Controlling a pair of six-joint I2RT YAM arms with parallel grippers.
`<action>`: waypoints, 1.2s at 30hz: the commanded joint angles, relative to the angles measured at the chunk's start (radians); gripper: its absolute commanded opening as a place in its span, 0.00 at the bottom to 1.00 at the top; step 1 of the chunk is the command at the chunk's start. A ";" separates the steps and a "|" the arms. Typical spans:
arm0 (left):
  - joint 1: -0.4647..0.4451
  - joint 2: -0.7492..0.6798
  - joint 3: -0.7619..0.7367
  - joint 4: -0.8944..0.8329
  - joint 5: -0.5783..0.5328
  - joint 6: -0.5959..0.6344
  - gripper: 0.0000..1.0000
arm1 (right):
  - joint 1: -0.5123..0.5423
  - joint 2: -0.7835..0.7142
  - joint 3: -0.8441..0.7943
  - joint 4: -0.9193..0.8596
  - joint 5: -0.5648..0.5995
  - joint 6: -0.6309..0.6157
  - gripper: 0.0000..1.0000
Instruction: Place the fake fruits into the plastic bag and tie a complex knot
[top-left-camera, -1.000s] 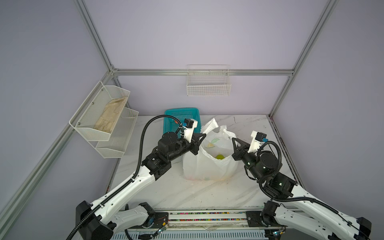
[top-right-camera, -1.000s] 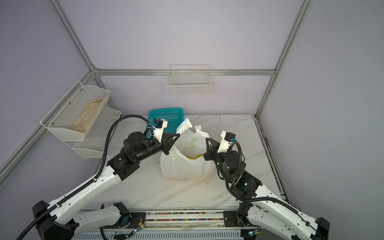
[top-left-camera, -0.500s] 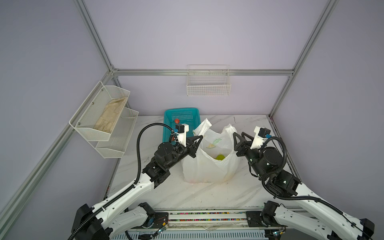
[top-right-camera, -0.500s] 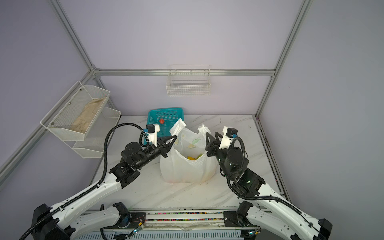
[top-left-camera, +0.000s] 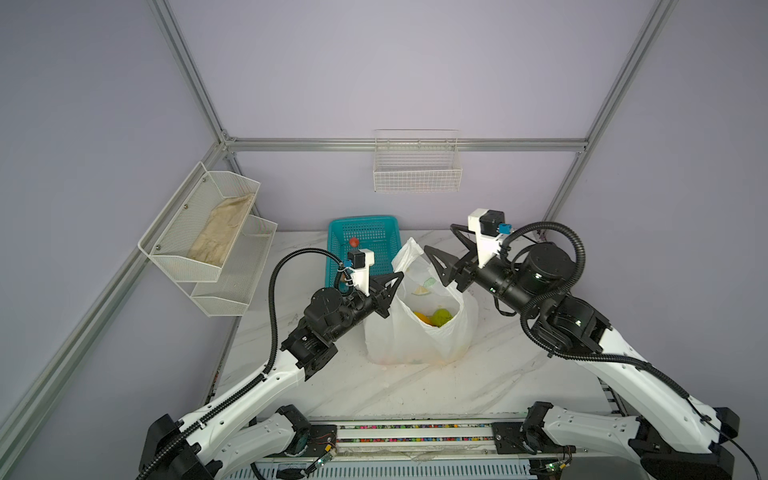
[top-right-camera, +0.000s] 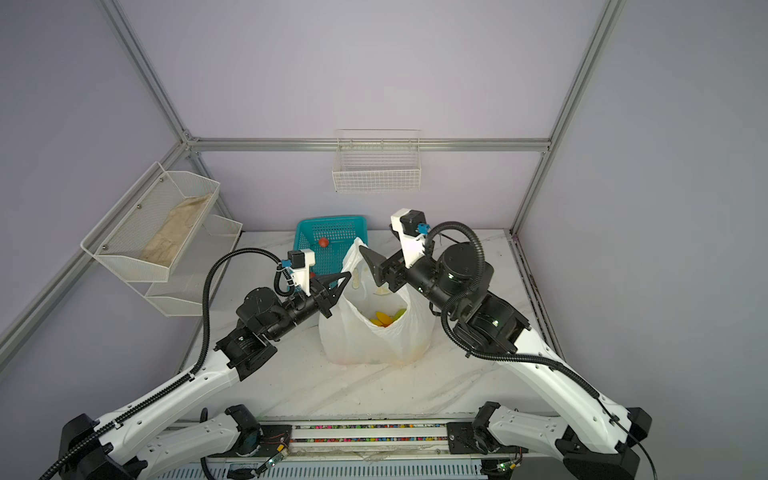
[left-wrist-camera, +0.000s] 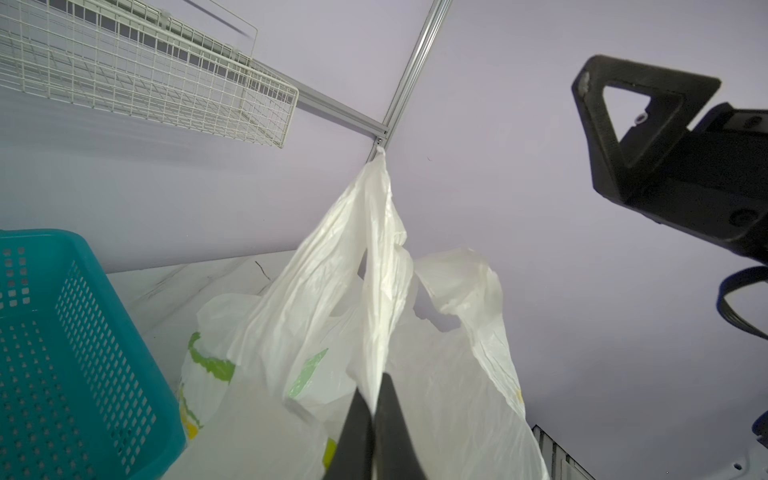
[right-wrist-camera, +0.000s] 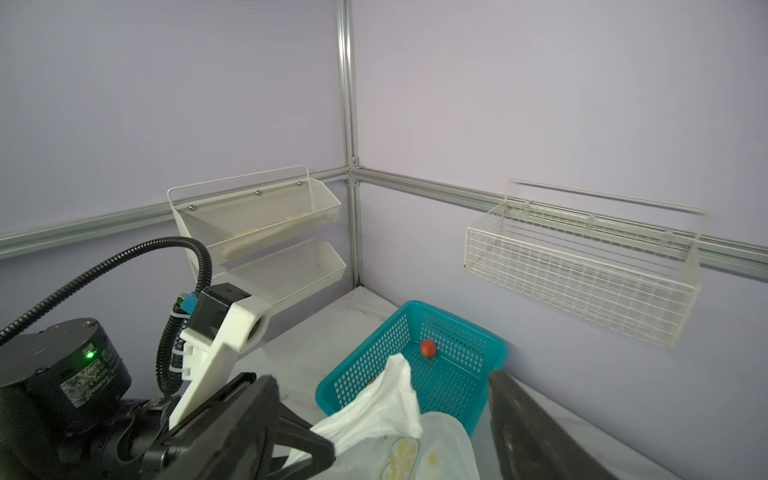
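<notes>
left gripper (top-left-camera: 398, 275) clamps the plastic bag's (top-left-camera: 415, 338) handle (left-wrist-camera: 376, 249); right gripper (top-left-camera: 439, 237) gapes, seemingly empty. thin film may slip out, and knotting now strands the red fruit (top-left-camera: 354, 242).

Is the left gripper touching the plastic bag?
Touching. The left wrist view shows the left gripper shut on the plastic bag, its handle pinched between the jaws.

Top views high, looking down; wrist views near (apparently sharing bag (left-wrist-camera: 457, 395)).
</notes>
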 joint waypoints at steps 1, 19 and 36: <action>0.005 -0.042 -0.050 0.030 0.002 0.029 0.00 | -0.042 0.084 0.066 -0.083 -0.181 -0.077 0.83; 0.006 -0.058 -0.053 -0.023 -0.022 0.066 0.00 | -0.268 0.278 0.103 -0.079 -0.785 -0.018 0.67; 0.006 -0.112 0.109 -0.385 -0.033 0.345 0.56 | -0.273 0.227 0.142 -0.113 -0.820 -0.013 0.00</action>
